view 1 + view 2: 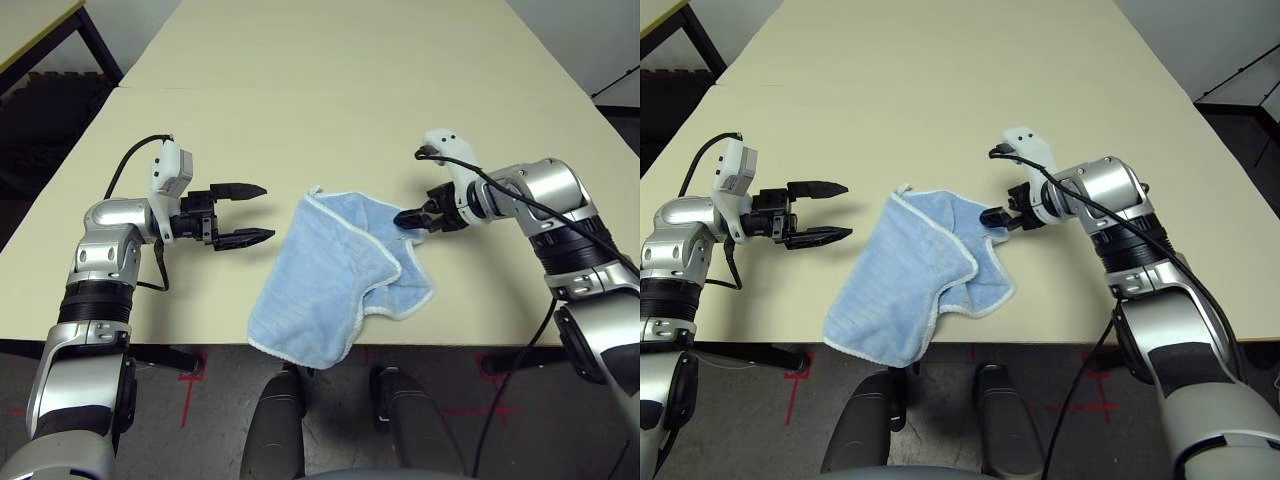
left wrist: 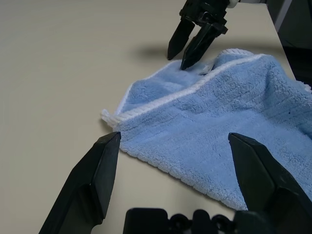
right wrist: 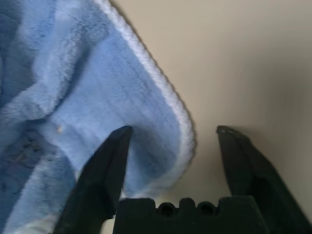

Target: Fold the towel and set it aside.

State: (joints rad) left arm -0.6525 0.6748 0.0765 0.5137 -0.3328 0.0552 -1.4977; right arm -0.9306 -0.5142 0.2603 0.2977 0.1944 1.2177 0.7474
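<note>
Lying on the smooth tan table, fluffy blue towel, half folded, long side slanting toward the near edge, left gripper open wide beside it, right gripper part open astride its white edge.

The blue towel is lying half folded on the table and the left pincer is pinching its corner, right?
Not quite. The right pincer is at the towel corner, its fingers around the edge. The left pincer hangs open beside the towel, touching nothing, as the left eye view shows. The rest is right.
</note>
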